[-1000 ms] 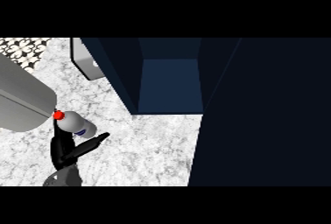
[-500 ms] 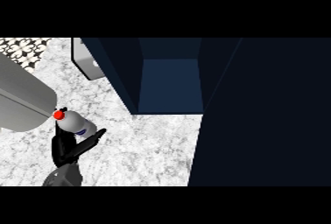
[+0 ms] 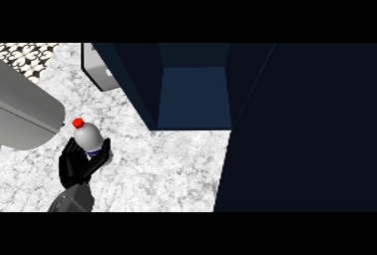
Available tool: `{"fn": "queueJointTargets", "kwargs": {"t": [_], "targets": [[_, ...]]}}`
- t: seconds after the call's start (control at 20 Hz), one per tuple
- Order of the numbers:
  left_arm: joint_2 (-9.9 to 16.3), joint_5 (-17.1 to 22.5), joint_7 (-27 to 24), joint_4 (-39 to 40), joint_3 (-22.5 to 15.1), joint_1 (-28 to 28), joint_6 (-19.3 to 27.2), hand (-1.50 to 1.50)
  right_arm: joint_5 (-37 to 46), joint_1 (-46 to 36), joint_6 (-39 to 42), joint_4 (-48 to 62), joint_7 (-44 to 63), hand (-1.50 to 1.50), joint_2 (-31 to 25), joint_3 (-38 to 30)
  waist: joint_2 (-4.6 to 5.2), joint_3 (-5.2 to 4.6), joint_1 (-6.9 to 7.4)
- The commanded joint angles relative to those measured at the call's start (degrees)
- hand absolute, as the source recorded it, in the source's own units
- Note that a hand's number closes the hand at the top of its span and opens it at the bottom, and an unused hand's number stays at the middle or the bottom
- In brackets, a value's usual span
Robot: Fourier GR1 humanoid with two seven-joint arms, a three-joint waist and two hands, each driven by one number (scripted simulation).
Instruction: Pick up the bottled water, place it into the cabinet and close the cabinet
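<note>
While held at lower left: bottled water (image 3: 86, 135) upright in the black left hand (image 3: 80, 163), above the marbled counter (image 3: 162, 169).
Fingers and thumb curled around the lower body, red cap clear above them; well left of the open dark-blue cabinet (image 3: 193, 94), beside a grey cylinder (image 3: 22, 117).

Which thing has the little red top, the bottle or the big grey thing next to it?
The bottled water in the left hand has the red cap; the grey object has none.
</note>
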Motion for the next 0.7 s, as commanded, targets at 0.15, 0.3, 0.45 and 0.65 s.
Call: {"fn": "queueJointTargets", "kwargs": {"t": [0.15,0.3,0.45,0.65], "targets": [[1.80,2.57,-2.71,3.21,0.87,-2.93,-4.19,1.50,2.66,3.35,0.74,-5.64,-0.86,-1.50,-3.24,-0.27,0.06,0.00,-0.22],[-3.13,2.99,-3.91,-1.37,-0.83,-0.24,-2.23,1.50,6.78,5.52,-0.78,-7.96,0.75,-1.50,-3.44,4.04,-0.19,0.02,-0.12],[-5.04,-0.93,-1.27,-6.23,-7.68,5.03,-8.17,1.50,2.14,2.47,0.21,-6.02,0.21,-1.50,-4.11,-0.72,-0.35,0.09,0.60],[-5.36,-1.11,-4.71,-9.92,-17.00,11.60,-8.72,1.50,3.85,1.94,-1.62,-5.92,1.61,-1.50,-3.11,0.12,-0.46,0.07,0.64]]}}
